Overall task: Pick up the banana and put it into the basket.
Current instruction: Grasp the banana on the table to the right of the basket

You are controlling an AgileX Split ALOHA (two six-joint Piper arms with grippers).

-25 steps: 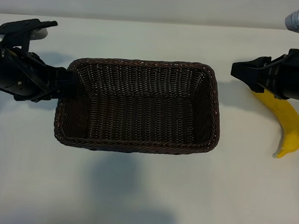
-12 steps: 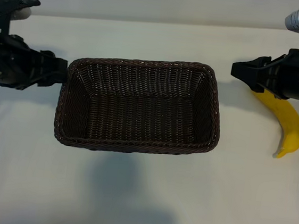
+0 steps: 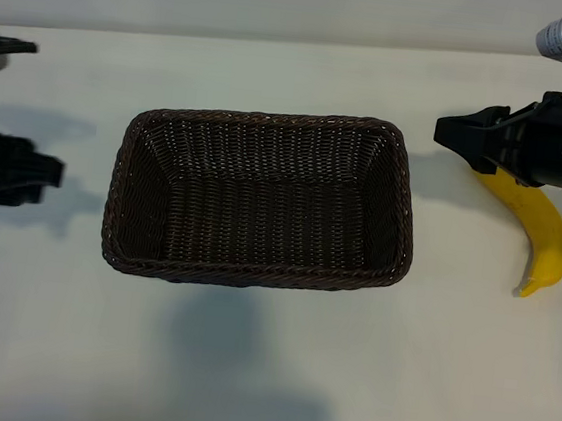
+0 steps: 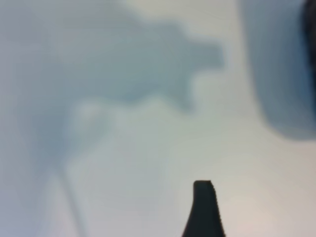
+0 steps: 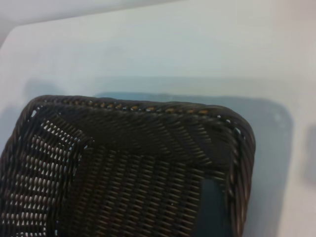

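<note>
Dark wicker basket [image 3: 260, 198] sits mid-table, nothing inside. Banana [image 3: 543, 236] lies on table at far right, partly under right gripper [image 3: 448, 134], whose fingers stand apart, gripping nothing. Left gripper [image 3: 49, 172] at left edge, clear of basket, fingers wide, holding nothing.
</note>
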